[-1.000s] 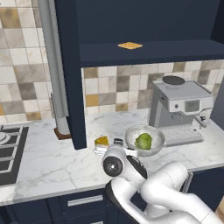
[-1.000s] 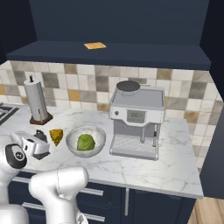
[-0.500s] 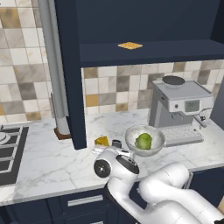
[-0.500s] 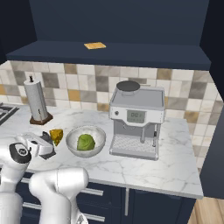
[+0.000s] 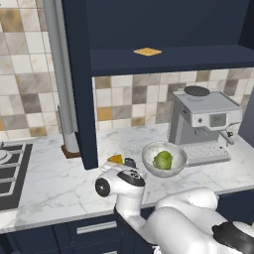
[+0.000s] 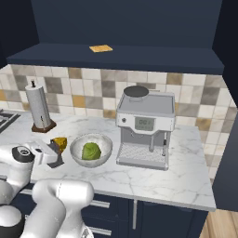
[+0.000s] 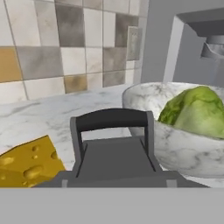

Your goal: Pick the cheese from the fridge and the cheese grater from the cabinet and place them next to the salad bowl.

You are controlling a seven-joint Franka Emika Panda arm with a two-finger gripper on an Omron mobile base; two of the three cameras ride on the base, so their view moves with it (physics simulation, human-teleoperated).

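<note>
My gripper (image 6: 49, 153) is shut on the cheese grater (image 7: 113, 151), a dark grey box with a handle loop, also seen as the grater (image 6: 56, 159). It hangs low over the marble counter; I cannot tell whether it touches. The yellow cheese (image 7: 26, 164) wedge lies just left of it, on the counter, in the base views as the cheese (image 5: 115, 159) and cheese (image 6: 59, 142). The salad bowl (image 7: 175, 151) with its green lettuce ball stands just right of the grater, also the salad bowl (image 5: 177, 163) and salad bowl (image 6: 105, 145). The navy cabinet (image 5: 163, 60) hangs above. The fridge is out of view.
A silver coffee machine (image 6: 145, 128) stands right of the bowl. A paper towel holder (image 6: 39, 108) is at the back left. An orange checkered square (image 5: 148, 51) lies on the cabinet shelf. A stove (image 5: 10, 173) sits at the far left. The open cabinet door (image 5: 79, 84) hangs over the counter.
The hand has carried the grater a little down and toward the bowl, closer to the cheese. Cheese and bowl have not moved.
</note>
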